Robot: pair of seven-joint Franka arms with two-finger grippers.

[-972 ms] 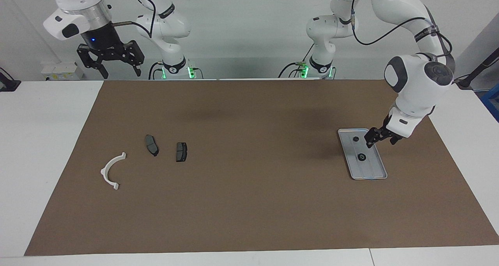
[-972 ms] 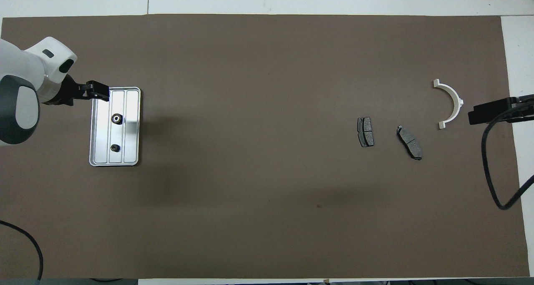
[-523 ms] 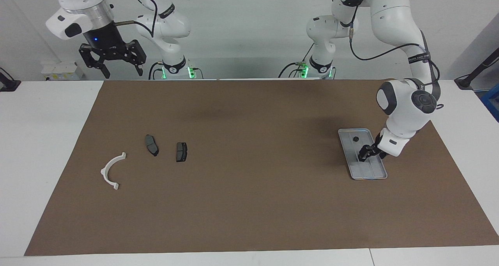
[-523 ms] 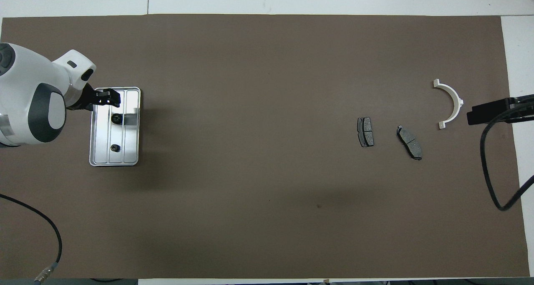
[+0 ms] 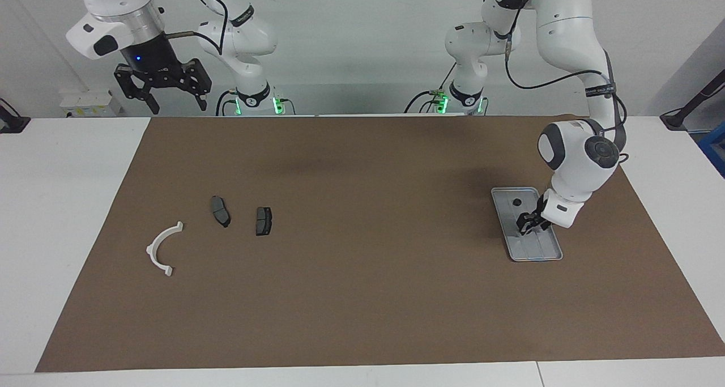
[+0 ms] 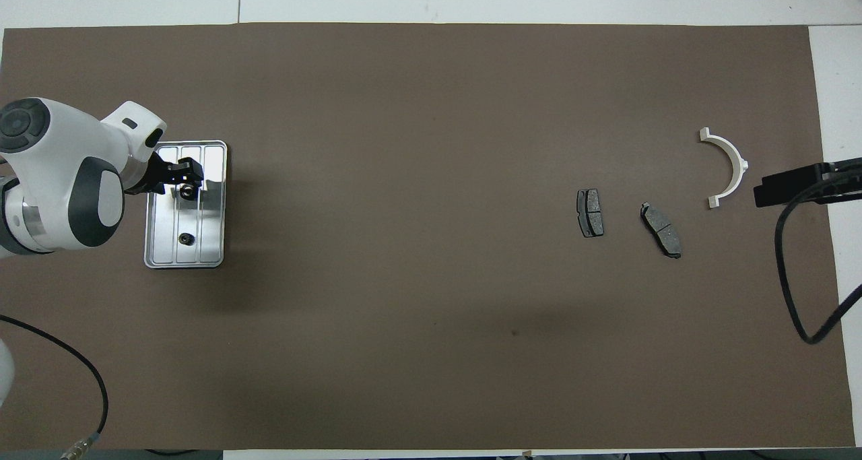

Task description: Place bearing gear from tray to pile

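Since a second ago we are seeing the left pincer point(image 5: 525, 226) come down into the tray point(image 6: 213, 204), where its fingers are now narrowing about the bearing gear point(image 6: 186, 191) farther from the robots; whether they are gripping it yet we cannot tell. A second gear point(image 6: 185, 238) is lying nearer the robots in the same tray. We are finding the pile, a white arc point(image 5: 163, 249) and two dark pads point(image 5: 220, 211), well apart toward the right arm's end of the worktop point(image 5: 362, 296). We are watching the right pincer point(image 5: 163, 91) waiting, spread wide, above that end.
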